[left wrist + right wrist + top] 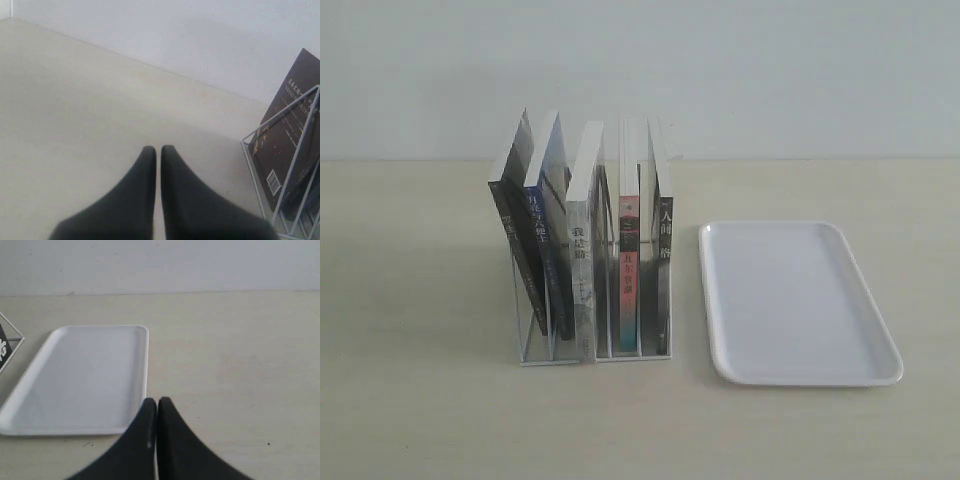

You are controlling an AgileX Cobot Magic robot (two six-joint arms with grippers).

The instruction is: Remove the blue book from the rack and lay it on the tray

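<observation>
Blue book stands in the second slot from the left end of the rack, leaning toward that end, with the black-spined book on one side and the grey-spined book on the other. I see the rack about mid-surface, and the tray lies just beside its right end, bare, with its long side running from the far edge toward the near edge. Neither arm shows in the exterior view. From the wrist cameras I read the left gripper as closed, fingertips all but touching with nothing between them, hanging over bare surface off the rack's left end. The right gripper is likewise pressed closed and empty, just off the tray's corner. I judge the book to be light and thin, a paperback that will flex if I pinch it far from the spine, and its cover looks glossy enough to slip. I would take it across its thickness at the top edge close to the spine, where it is stiffest and stands clear of the wire dividers. The neighbours sit close, so the jaws need opening only a little, or they may snag those books.
</observation>
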